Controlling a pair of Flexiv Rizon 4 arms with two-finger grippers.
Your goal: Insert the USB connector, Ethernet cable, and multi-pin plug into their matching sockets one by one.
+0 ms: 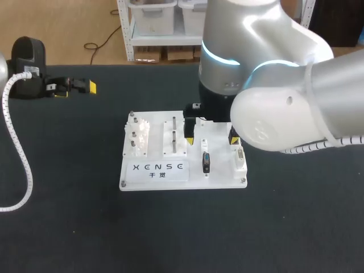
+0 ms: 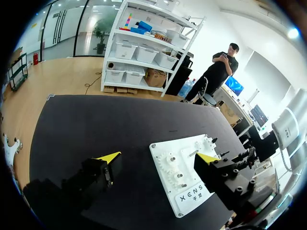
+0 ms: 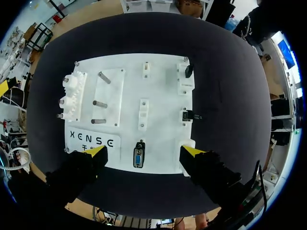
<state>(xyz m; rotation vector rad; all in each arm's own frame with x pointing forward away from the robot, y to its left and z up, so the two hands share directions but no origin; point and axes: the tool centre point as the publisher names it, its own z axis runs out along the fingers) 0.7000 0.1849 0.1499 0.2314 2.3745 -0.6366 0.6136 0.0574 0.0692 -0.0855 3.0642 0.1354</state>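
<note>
Over the white board (image 1: 222, 177) on the black bench (image 1: 68, 227), right arm (image 1: 273, 74) hangs straight above, jaws spread wide, nothing held. Its yellow fingertips (image 3: 96, 151) sit over the board's near edge, one by the printed label, the other by the near-right corner. The black multi-pin connector (image 3: 139, 158) with a blue face stands on the board's near edge, right of the label, between and below the two tips, touching neither. Can't tell if it is fully seated. White socket blocks (image 3: 184, 79) run along the board's right edge, two with small black parts on them; can't tell which is USB or Ethernet. A white gear stack (image 1: 138, 135) is on the board's left edge, with metal pegs (image 3: 98, 103) just beside it toward the board's middle. Left arm (image 1: 28, 68) is well apart from the board, off its far-left corner, well up over bare bench. Left jaws are wide open too, empty, pointing toward the board.
</note>
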